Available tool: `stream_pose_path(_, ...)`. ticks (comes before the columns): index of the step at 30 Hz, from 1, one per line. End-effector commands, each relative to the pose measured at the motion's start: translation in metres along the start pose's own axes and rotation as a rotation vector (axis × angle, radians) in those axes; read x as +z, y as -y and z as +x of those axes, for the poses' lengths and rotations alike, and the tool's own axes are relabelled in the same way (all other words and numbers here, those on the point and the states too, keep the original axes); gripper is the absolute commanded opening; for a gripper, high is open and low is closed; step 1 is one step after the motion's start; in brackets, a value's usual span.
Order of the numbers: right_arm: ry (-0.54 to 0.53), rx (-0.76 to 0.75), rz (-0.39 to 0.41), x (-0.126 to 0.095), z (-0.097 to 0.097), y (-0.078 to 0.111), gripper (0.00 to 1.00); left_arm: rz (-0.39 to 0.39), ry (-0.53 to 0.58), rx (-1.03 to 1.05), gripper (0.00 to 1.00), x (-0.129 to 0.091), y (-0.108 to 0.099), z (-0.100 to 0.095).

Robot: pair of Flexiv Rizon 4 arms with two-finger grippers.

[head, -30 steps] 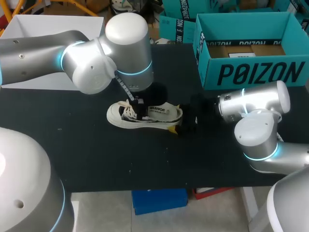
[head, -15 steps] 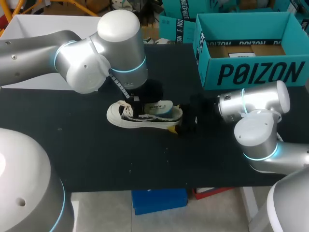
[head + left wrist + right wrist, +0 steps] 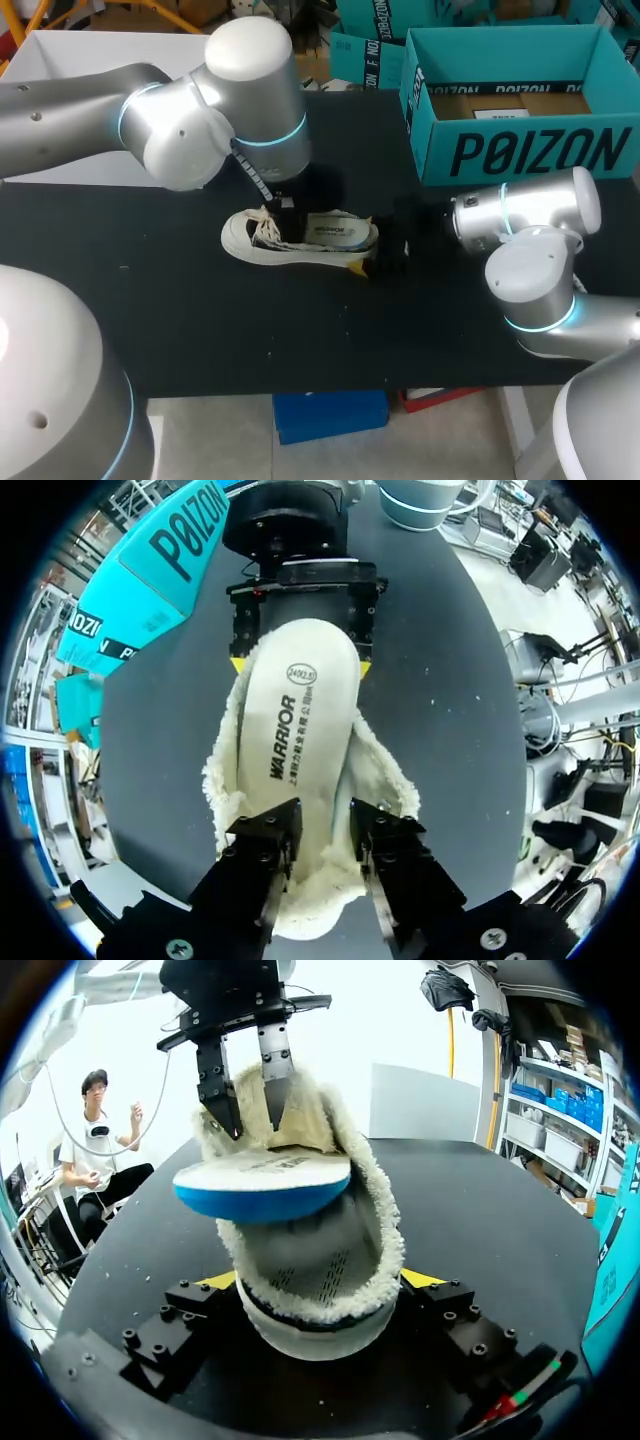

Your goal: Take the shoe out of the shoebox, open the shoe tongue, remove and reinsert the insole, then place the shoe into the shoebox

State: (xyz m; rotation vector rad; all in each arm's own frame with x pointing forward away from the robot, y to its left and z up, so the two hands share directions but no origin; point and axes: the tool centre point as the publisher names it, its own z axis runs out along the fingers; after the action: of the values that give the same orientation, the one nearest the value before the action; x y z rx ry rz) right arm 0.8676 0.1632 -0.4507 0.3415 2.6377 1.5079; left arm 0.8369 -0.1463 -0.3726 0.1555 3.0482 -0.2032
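A cream low shoe (image 3: 262, 240) with a fleecy lining lies on its sole mid-table, toe to the left. Its white, blue-edged insole (image 3: 300, 720) rests loosely over the opening, the heel end sticking up past the collar (image 3: 260, 1185). My left gripper (image 3: 325, 845) hangs over the tongue area, its fingers slightly apart and open, with the insole's front end between them. My right gripper (image 3: 375, 258) stands wide at table level, shut on the shoe's heel (image 3: 320, 1290), a yellow tip on each side. The open teal shoebox (image 3: 520, 150) stands at the back right.
A white board (image 3: 100, 70) lies off the table's back left corner. A smaller teal box (image 3: 365, 55) sits behind the far edge. Bare black table (image 3: 300, 340) stretches in front of the shoe and to its left.
The left gripper lifted the insole's heel end up out of the shoe. Its fingers have now parted. The right arm has not moved.
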Motion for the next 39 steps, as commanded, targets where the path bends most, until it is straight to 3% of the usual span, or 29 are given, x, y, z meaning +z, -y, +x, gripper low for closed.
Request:
stream_pose_path(1,0.003,0.003,0.004,0.004,-0.003,0.004,0.00,-0.011,0.018,0.020,1.00,-0.004,0.018,0.004)
stream_pose_path(8,0.003,0.003,0.004,0.004,-0.003,0.004,0.00,-0.018,0.084,0.115,1.00,-0.007,0.050,0.016)
stream_pose_path(12,0.003,0.003,0.004,0.004,-0.003,0.004,0.00,-0.019,0.106,0.169,1.00,0.002,0.059,0.022)
stream_pose_path(22,0.003,0.003,0.004,0.004,-0.003,0.004,0.00,-0.022,0.185,0.176,1.00,0.003,0.065,0.016)
stream_pose_path(30,0.003,0.003,0.004,0.004,-0.003,0.004,0.00,0.013,0.247,0.201,0.93,0.000,0.068,0.010)
stream_pose_path(39,0.003,0.003,0.004,0.004,-0.003,0.004,0.00,0.033,0.275,0.190,0.78,0.003,0.073,-0.002)
